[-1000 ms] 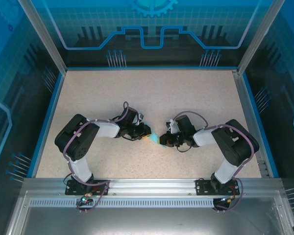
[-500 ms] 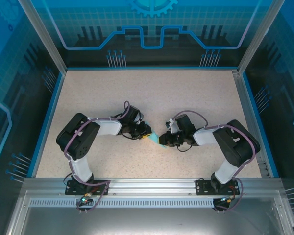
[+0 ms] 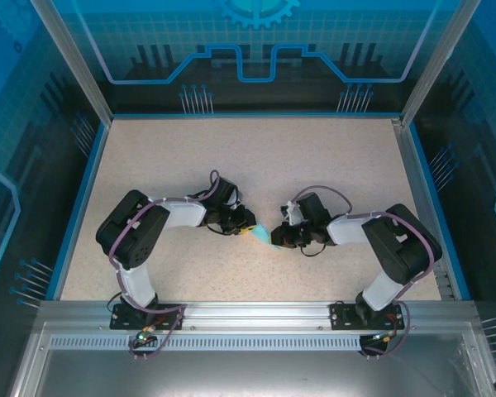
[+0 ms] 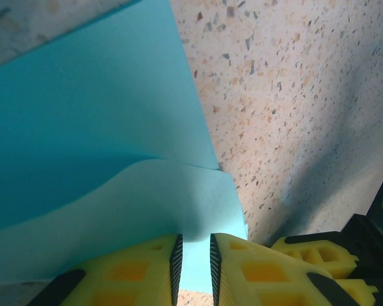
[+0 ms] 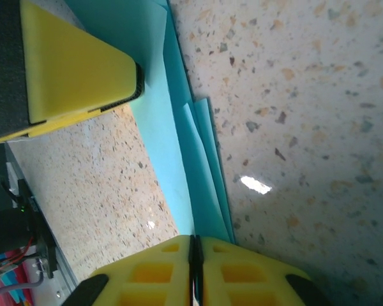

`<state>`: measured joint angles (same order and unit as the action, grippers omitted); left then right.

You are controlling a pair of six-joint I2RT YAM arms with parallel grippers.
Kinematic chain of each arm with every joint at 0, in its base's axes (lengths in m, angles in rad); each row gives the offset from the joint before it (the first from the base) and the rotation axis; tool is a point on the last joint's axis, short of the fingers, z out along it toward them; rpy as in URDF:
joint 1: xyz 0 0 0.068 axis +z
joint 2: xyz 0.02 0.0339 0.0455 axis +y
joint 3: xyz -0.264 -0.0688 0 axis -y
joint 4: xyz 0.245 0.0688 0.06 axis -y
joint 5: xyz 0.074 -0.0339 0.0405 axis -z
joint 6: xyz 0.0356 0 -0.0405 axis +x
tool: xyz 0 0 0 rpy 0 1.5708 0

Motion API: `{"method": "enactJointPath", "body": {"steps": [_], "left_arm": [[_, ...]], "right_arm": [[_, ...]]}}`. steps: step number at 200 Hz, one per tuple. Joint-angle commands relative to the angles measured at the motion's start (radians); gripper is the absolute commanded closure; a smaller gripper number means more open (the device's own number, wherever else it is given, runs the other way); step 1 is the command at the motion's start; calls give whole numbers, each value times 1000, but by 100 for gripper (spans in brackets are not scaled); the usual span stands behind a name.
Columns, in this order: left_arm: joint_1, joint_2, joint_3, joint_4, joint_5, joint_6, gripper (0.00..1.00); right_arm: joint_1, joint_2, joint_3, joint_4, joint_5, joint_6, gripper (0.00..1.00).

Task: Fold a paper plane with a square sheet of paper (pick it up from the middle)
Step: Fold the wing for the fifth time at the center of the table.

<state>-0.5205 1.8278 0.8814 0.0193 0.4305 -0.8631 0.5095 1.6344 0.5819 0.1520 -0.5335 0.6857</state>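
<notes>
Speckled beige table (image 3: 256,165) inside a blue-panelled enclosure, that's the overhead cam. I'll use the silver aluminium rail (image 3: 256,313) the arms are bolted to as my reference. The thin light cyan paper sheet (image 3: 261,235) sits beyond the rail's midpoint, a short way onto the table, and just a sliver of it peeks out between the two arms. The black-and-yellow left tool (image 3: 250,225) reaches it from the rail's left half, and the matching right tool (image 3: 275,240) from the rail's right half. Both tips meet the paper. It's too small from up here to judge the jaws.

Left wrist cam is way clearer. The paper (image 4: 96,121) covers the upper left and looks folded: a deeper cyan layer with a paler flap curling toward the lens. The left tool (image 4: 195,245) has its yellow fingers (image 4: 140,268) nearly together, and that paler flap runs beneath them, so it's pressing on the paper. Bare table off to the right.

Right wrist cam: the right tool (image 5: 195,245) has its pads pressed tight, and the stacked edges of the paper (image 5: 179,140) run straight under the fingertips, so it's pressing on the paper too, at a layered edge. The other tool's yellow finger (image 5: 70,70) sits upper left against the paper. Can't tell if the rest of the paper lies flat on the table or is lifted a bit.
</notes>
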Motion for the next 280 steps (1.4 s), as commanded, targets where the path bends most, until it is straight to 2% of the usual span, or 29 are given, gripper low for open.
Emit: {"method": "enactJointPath", "body": {"steps": [1,24,48,82,105,144,280], "left_arm": [[5,50,-4,-104,-99,0,77],[5,53,2,-122,-104,-1,77],[6,57,10,-140,-107,-3,77],[6,68,24,-158,-110,-2,77],[6,73,28,-166,-111,-2,77],[5,76,30,-182,-116,4,77],[5,88,44,-209,-128,21,77]], "right_arm": [[-20,-78,18,-147,38,-33,84],[20,-178,61,-271,157,-69,78],[115,-243,116,-397,331,-93,77],[238,-194,209,-469,429,-104,78],[274,-110,261,-481,439,-104,82],[274,-36,292,-482,442,-103,85],[201,-3,256,-494,388,-114,86]]}}
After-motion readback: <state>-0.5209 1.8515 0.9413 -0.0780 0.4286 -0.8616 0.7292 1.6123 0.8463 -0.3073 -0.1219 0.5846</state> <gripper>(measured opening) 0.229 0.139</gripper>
